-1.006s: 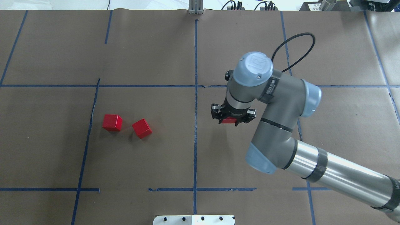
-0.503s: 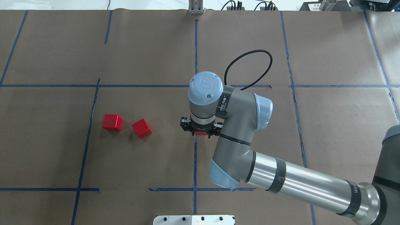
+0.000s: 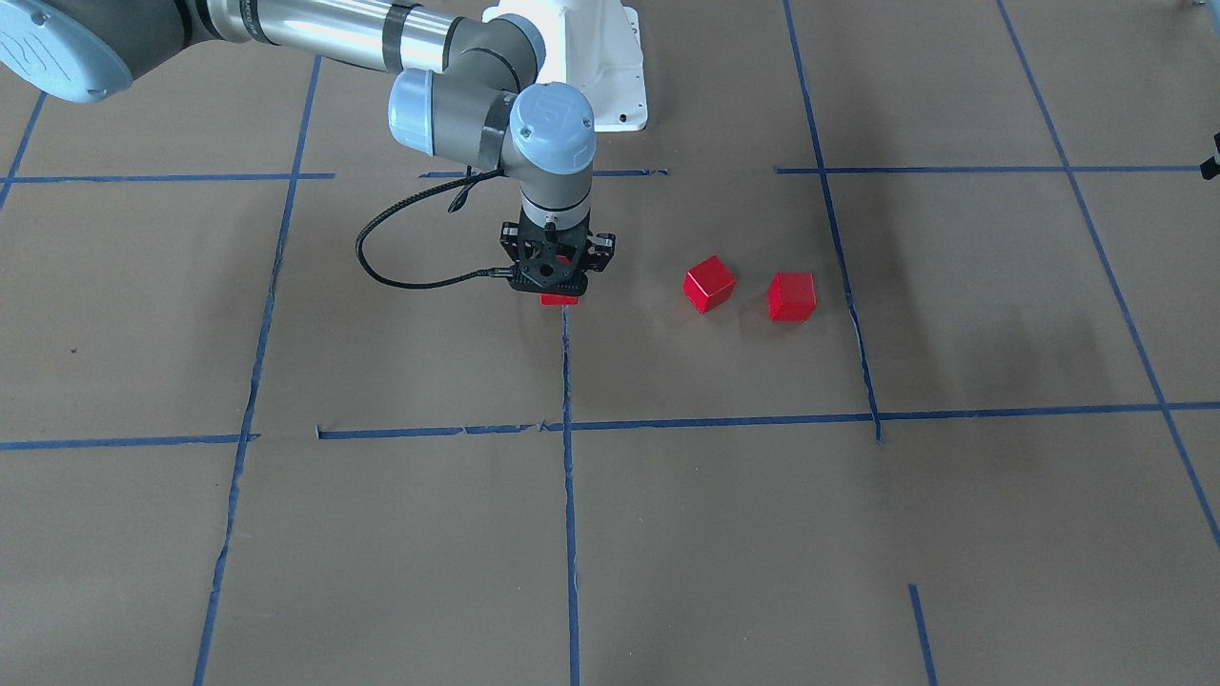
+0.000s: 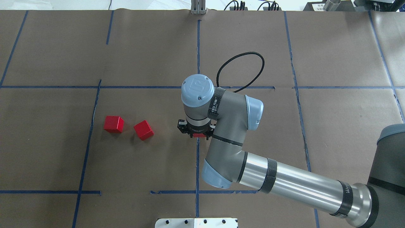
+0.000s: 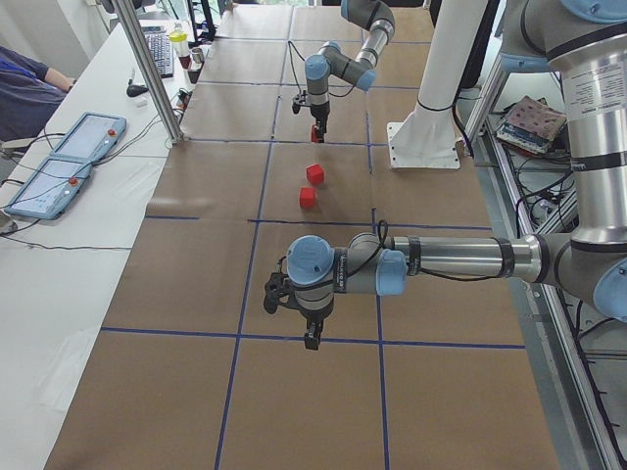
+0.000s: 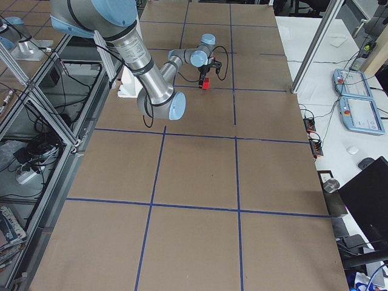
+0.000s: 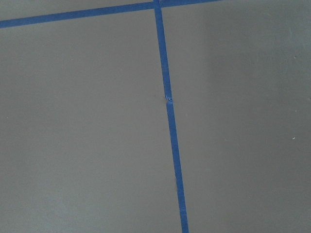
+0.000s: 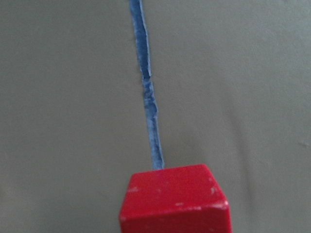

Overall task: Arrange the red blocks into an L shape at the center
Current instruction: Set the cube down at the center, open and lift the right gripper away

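Right now the right gripper has its jaws closed on one red block, the held block. It hangs low over the tape line that splits the centre. Whether its underside touches the paper I cannot tell.

That doubt is the first risk. If the jaws part while the block is above the paper, it may drop, tip or land turned, and a skewed first block spoils every face set against it. The wrist view shows it right over the tape, so it may also settle half on the tape's edge and sit unevenly.

The two loose blocks lie in the centre's left half, well apart from the held one and with a gap between them. The nearer one is turned at an angle to the grid. I judge that it needs squaring as it is set down, or the L will show gaps.

Later placements must end touching this block. Fingers coming in beside it could then nudge it off its spot.

The left gripper hangs over bare paper, far from all three blocks. It is wide open.
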Tool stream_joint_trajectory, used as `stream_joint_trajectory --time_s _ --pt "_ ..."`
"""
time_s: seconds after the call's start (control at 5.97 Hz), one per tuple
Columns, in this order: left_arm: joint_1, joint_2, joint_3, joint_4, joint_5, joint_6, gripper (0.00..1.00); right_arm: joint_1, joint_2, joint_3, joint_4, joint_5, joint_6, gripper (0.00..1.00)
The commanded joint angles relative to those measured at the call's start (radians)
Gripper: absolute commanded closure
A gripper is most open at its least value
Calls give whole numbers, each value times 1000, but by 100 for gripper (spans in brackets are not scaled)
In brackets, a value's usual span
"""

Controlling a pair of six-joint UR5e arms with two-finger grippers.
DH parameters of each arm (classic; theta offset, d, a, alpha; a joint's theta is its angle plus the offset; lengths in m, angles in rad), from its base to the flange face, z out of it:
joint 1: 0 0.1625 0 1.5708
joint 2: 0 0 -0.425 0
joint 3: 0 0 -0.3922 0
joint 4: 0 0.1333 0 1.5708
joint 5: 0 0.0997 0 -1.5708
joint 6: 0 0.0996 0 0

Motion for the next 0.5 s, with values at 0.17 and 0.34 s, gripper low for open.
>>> stream_joint_trajectory --time_s 0.17,0.34 --pt "0 5 -1 0 0 0 0 0 3 -29 44 0 2 64" --pt "0 5 1 0 0 0 0 0 3 -29 46 0 0 54"
